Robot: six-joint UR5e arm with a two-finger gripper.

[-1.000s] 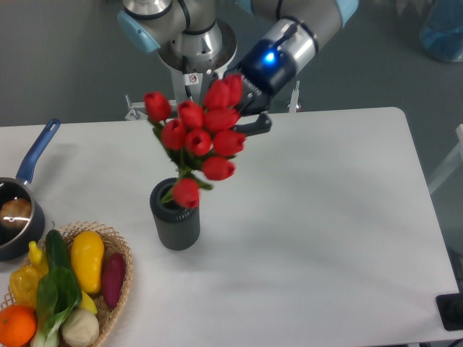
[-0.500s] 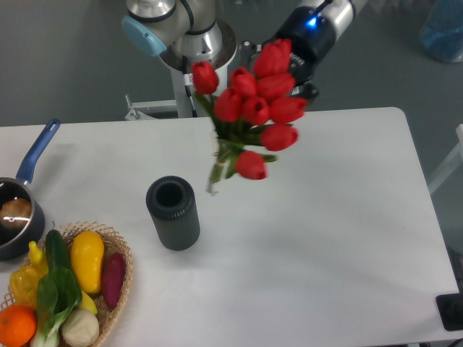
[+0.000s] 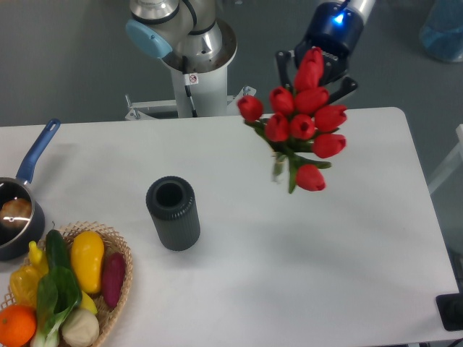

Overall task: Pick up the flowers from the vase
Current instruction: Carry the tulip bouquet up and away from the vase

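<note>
The white table point(image 3: 347, 275) spreads below the gripper point(image 3: 316, 69), whose dark fingers are clamped around the flowers point(image 3: 300, 130), holding the red tulip bunch in the air just beneath it. The vase point(image 3: 173, 213) stands well down and left of the gripper. Further left sit a vegetable basket point(image 3: 121, 285) and a blue-handled saucepan point(image 3: 22, 210). No writing is readable.
</note>
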